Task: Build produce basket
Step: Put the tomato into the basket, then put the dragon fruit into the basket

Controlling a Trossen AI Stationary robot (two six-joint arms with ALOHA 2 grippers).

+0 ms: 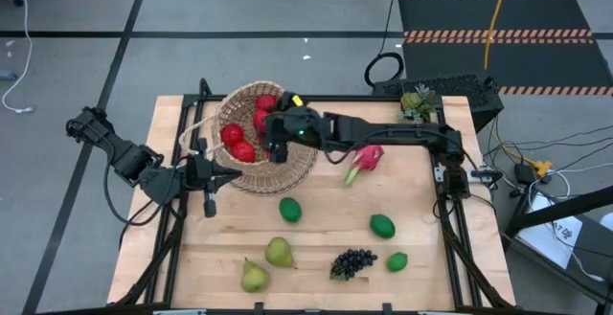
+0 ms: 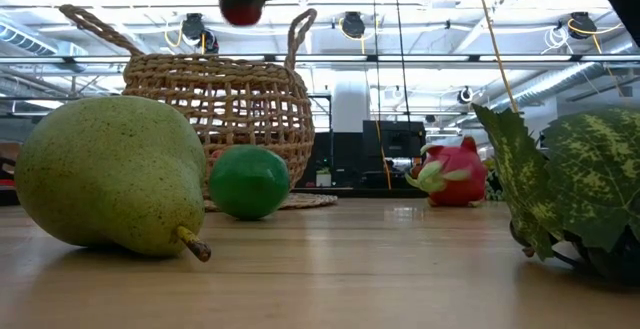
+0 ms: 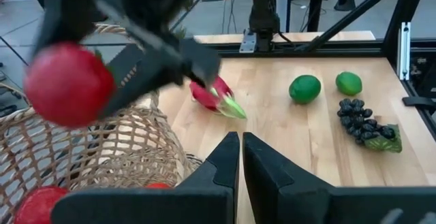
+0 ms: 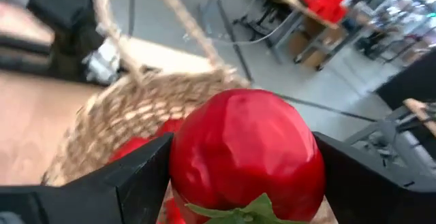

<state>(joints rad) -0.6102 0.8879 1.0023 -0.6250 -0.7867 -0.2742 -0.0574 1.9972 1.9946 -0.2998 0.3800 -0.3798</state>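
Right gripper (image 4: 238, 176) clamps red fruit (image 4: 245, 149), basket (image 1: 251, 135) directly beneath; left gripper (image 3: 241, 157) closed, empty, beside basket.

the basket (image 2: 225, 104) is rough open-weave wicker. the red fruit (image 4: 245, 152) looks like glossy, faceted plastic. the pear (image 2: 110, 174) is matt and speckled. the table (image 1: 316, 258) is smooth pale wood planks.
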